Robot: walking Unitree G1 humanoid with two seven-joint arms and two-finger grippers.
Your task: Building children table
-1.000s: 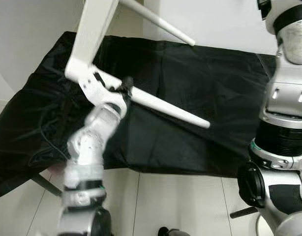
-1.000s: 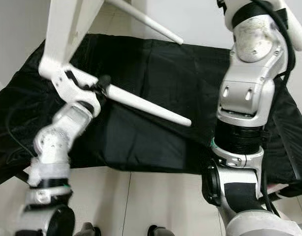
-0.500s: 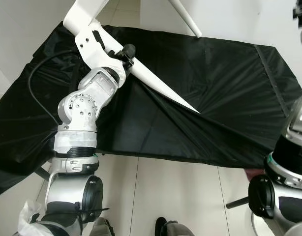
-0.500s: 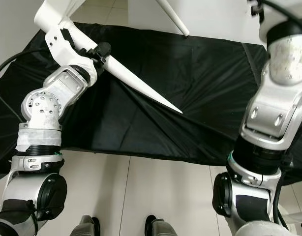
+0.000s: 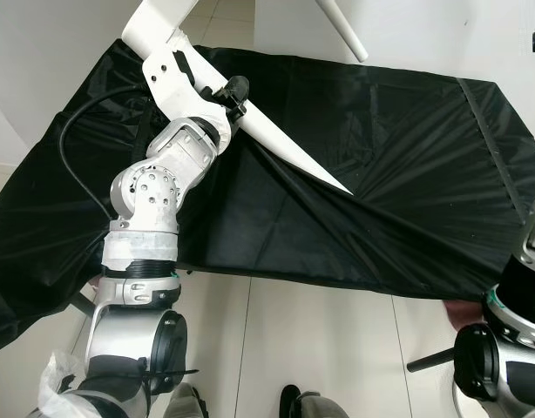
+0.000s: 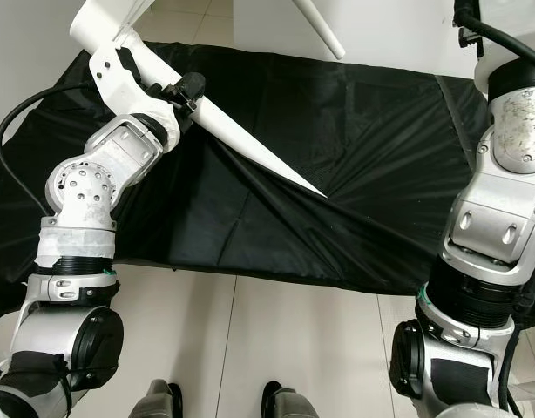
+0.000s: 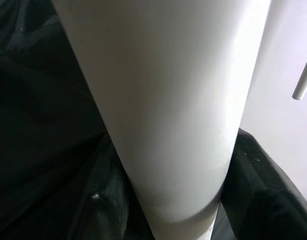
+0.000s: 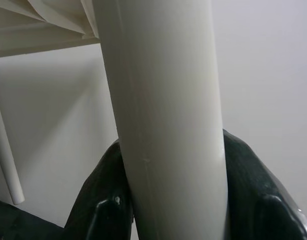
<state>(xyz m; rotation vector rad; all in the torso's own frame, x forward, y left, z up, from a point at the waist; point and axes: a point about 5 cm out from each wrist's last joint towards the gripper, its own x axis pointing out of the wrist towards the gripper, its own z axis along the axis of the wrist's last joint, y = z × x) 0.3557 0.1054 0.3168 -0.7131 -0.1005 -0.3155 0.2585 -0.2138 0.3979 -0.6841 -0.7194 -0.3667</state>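
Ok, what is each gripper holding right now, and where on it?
Both hold the white children's table by its legs: the left gripper grips one leg near its thick upper end; the right gripper clamps another leg.

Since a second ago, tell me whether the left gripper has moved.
Yes. The left gripper, shut on a white table leg, rose almost straight up.

White plastic children's table (image 5: pixel 167 35) is up in the air, tilted, its tapered leg (image 5: pixel 289 148) slanting down, tip under a fold of the black cloth (image 5: pixel 407 183).

Tabletop (image 5: pixel 163 22) cut off, frame top.
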